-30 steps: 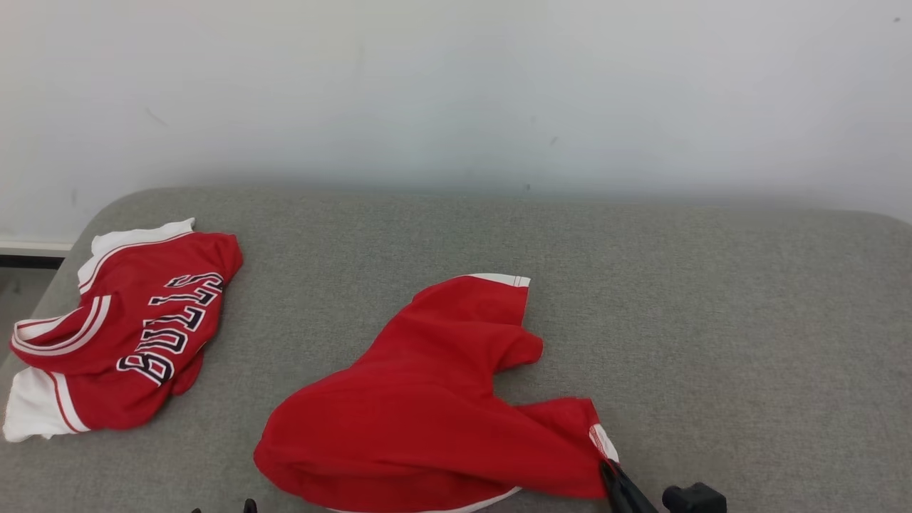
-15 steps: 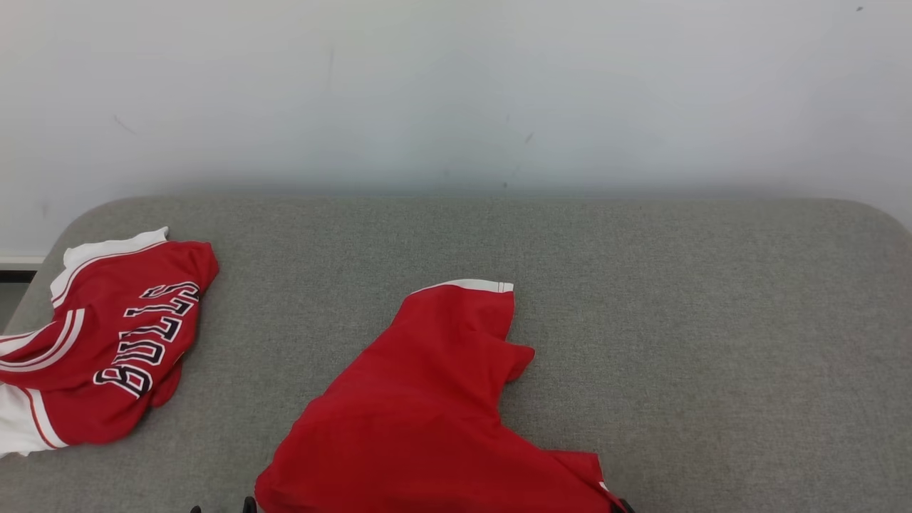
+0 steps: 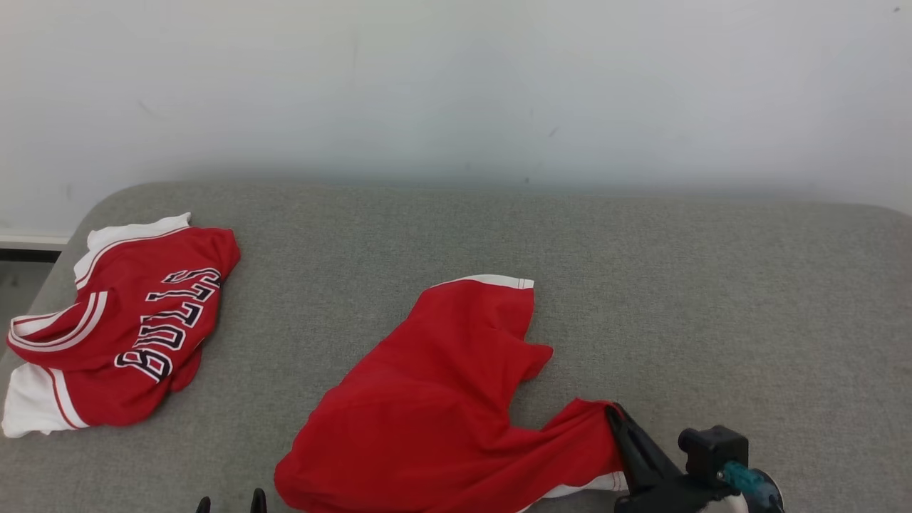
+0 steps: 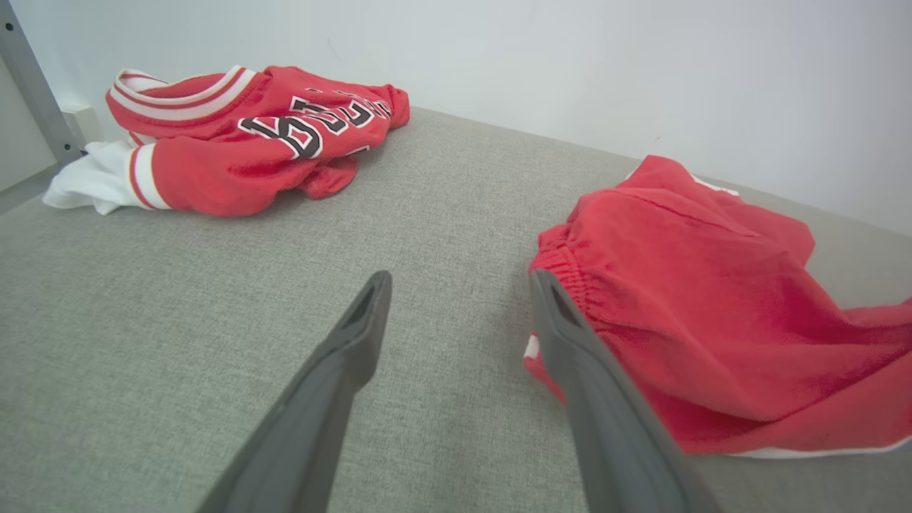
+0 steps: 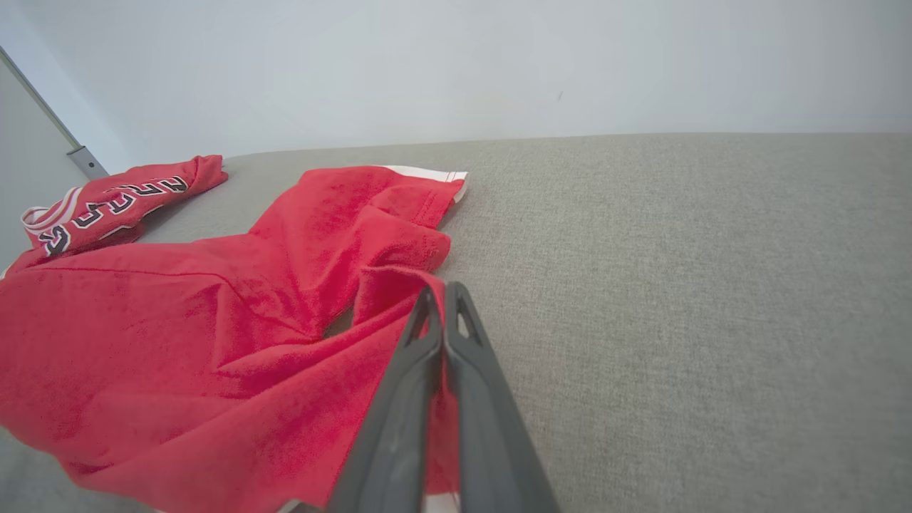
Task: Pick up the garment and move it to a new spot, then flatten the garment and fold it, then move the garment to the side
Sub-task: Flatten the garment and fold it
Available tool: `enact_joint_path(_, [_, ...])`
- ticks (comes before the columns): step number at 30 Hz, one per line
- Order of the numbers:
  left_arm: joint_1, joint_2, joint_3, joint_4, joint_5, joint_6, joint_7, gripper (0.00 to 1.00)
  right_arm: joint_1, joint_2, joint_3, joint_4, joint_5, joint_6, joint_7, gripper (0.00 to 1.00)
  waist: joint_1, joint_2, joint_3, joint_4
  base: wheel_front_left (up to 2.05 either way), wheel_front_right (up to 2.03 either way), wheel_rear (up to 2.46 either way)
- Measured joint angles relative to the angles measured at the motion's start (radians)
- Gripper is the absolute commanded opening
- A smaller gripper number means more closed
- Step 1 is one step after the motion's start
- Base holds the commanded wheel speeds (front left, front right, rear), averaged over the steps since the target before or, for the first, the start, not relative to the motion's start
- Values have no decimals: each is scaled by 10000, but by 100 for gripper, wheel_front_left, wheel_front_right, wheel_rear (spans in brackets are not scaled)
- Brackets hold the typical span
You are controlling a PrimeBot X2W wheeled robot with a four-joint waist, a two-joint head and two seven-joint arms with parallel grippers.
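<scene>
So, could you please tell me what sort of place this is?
Probably an indoor garment-folding test setup: a grey fabric-covered padded surface against a plain white wall, with red shorts and a red jersey laid on it.

- Garment at the right gripper is showing red with white trim.
- Jersey well left of that gripper is showing red, white bands and dark lettering.
- Cushion is showing flecked grey.
</scene>
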Motion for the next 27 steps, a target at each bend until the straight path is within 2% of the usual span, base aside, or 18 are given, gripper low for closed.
enact_joint_path(17, [-491,0,-474,113,-8,-10,0,100,-3881,-332,-1058,5586,-58,0,-1076,0,1,0,385,669,0,0,0])
enact_joint_path(18, [-499,-2,-481,121,-10,-12,0,100,-4021,-324,-1022,5802,-84,0,-1156,15,1,0,407,684,0,0,0])
enact_joint_path(19, [-498,-2,-483,146,-19,-10,0,100,-4133,-318,-970,5973,-105,0,-1227,15,1,0,416,687,0,0,0])
enact_joint_path(20, [-498,0,-481,163,-29,-10,0,100,-4238,-305,-928,6115,-109,0,-1281,45,1,0,412,679,0,0,0])
enact_joint_path(21, [-496,0,-472,178,-35,-10,0,100,-4310,-303,-915,6228,-104,0,-1360,69,1,0,395,664,0,0,0])
enact_joint_path(22, [-490,0,-468,196,-36,-10,0,100,-4355,-295,-897,6314,-77,0,-1415,100,1,0,369,640,0,0,0])
enact_joint_path(27, [-408,0,-453,230,-35,-12,0,100,-4250,-309,-713,6132,65,0,-1557,100,1,0,161,477,0,0,0])
